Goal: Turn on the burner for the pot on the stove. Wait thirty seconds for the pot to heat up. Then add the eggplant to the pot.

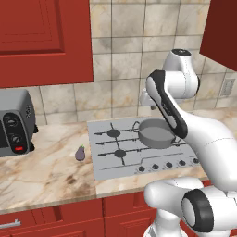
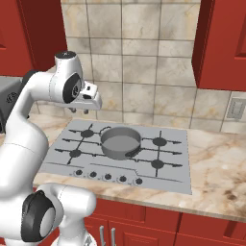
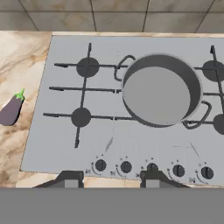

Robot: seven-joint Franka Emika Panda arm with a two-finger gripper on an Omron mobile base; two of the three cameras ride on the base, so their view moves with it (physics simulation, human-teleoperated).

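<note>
A wide grey pot [image 1: 156,134] [image 2: 120,142] [image 3: 159,94] stands empty on the middle of the light-grey stove [image 1: 106,159] [image 2: 168,168] [image 3: 57,140]. A row of dark knobs [image 1: 169,165] [image 2: 108,177] [image 3: 151,167] runs along the stove's front edge. The small purple eggplant [image 1: 80,153] [image 3: 11,110] lies on the counter just left of the stove. My gripper [image 2: 84,110] [image 3: 111,179] hangs high above the stove's left part, pointing down. It is open, and nothing sits between its fingers.
A grey toaster oven [image 1: 14,122] stands on the counter at the far left. Red cabinets [image 1: 44,41] hang above it. A wall outlet [image 2: 235,108] sits on the tiled wall to the right. Marble counter [image 2: 216,163] extends right of the stove.
</note>
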